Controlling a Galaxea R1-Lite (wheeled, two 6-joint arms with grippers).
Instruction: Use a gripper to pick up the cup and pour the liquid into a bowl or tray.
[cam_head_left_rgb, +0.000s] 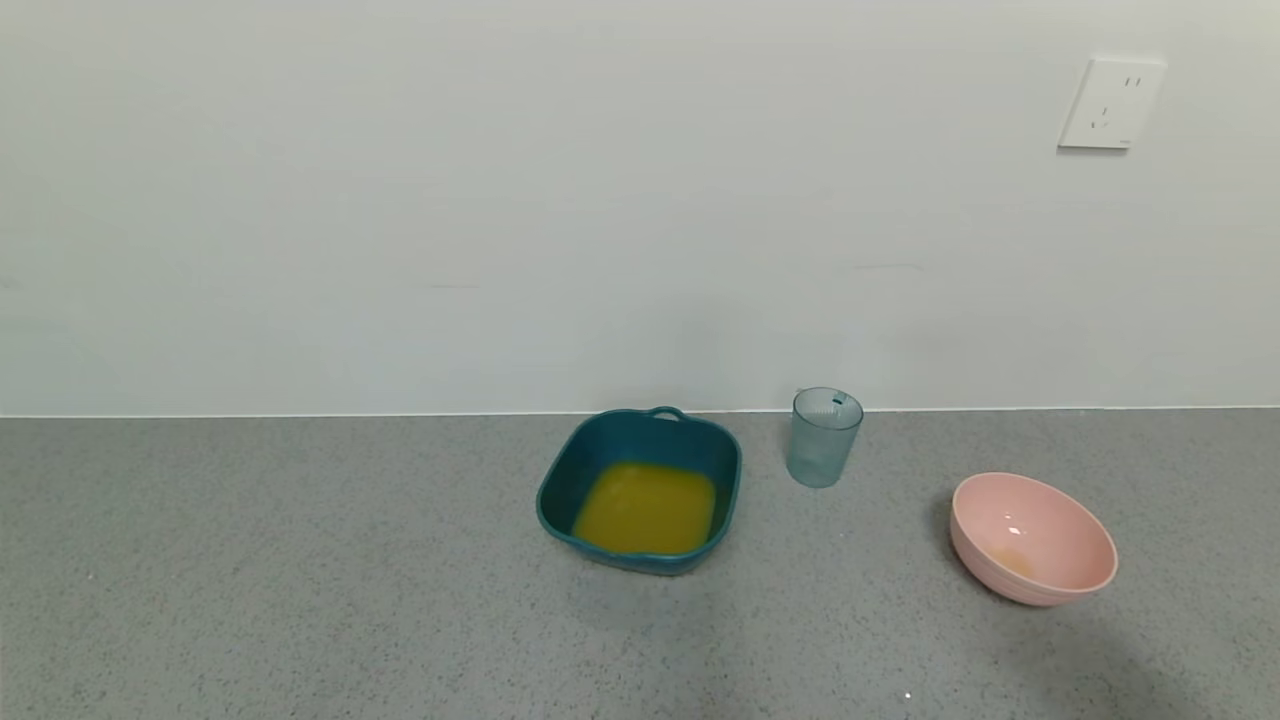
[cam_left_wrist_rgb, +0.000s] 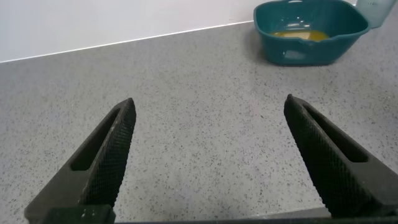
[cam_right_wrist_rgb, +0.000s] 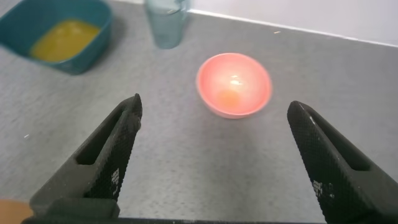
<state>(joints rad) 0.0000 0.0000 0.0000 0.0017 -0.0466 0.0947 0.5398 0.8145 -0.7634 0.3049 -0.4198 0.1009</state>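
Observation:
The blue-grey ribbed cup (cam_head_left_rgb: 824, 437) stands upright and looks empty near the wall, right of the dark teal tray (cam_head_left_rgb: 640, 489). Orange-yellow liquid (cam_head_left_rgb: 647, 508) lies in the tray. The cup also shows in the right wrist view (cam_right_wrist_rgb: 166, 22), with the tray (cam_right_wrist_rgb: 56, 34) beside it. No gripper shows in the head view. My left gripper (cam_left_wrist_rgb: 208, 106) is open and empty over bare counter, well short of the tray (cam_left_wrist_rgb: 311, 31). My right gripper (cam_right_wrist_rgb: 214, 106) is open and empty, hovering short of the pink bowl.
A round pink bowl (cam_head_left_rgb: 1032, 539) with a small orange trace inside sits at the right, also in the right wrist view (cam_right_wrist_rgb: 234, 84). The grey speckled counter (cam_head_left_rgb: 300, 580) ends at a white wall with a socket (cam_head_left_rgb: 1110, 103).

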